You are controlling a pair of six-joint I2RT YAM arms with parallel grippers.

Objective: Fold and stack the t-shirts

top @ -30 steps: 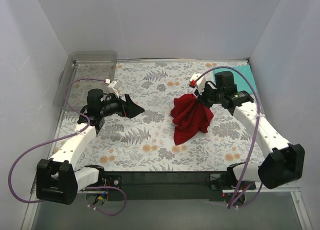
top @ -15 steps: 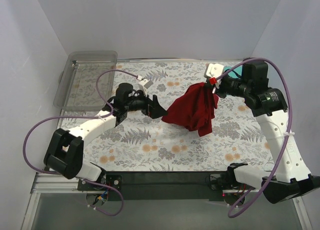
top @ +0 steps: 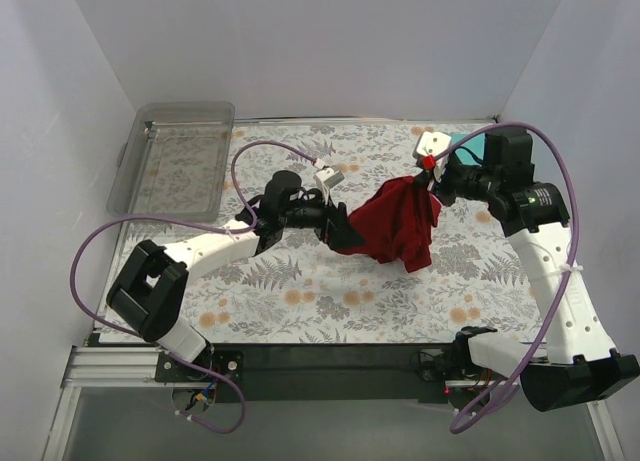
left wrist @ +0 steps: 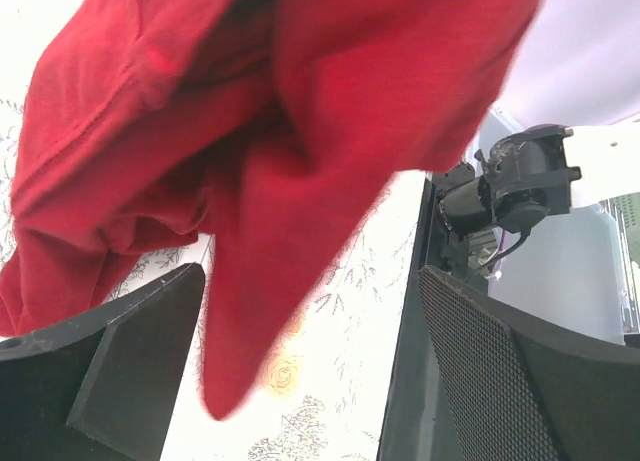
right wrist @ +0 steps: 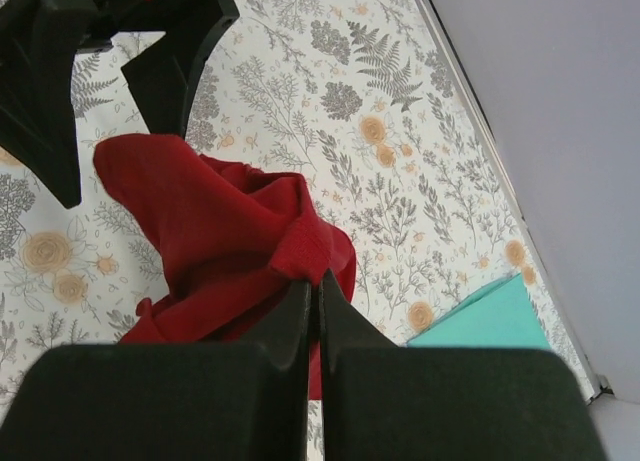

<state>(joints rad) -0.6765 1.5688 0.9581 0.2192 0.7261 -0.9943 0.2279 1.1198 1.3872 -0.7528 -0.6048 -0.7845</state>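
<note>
Holding the red shirt (top: 400, 221) up around 2 o'clock, the right gripper (right wrist: 315, 281) has its jaws pinching a fold so it hangs free. The left gripper (top: 345, 231), jaws spread, straddles a dangling edge, probably lining up a grab. The teal shirt (top: 478, 141) lies at 1 o'clock.

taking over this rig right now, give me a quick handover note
Right hand: shut on a bunched edge of the red t-shirt, holding it up over the table.
Left hand: open, jaws either side of the shirt's hanging lower corner, not gripping.
Teal t-shirt: at the far right corner, mostly hidden.
Done: no stack; red shirt unfolded.
Left: fold the red one, stack it with the teal one.
</note>
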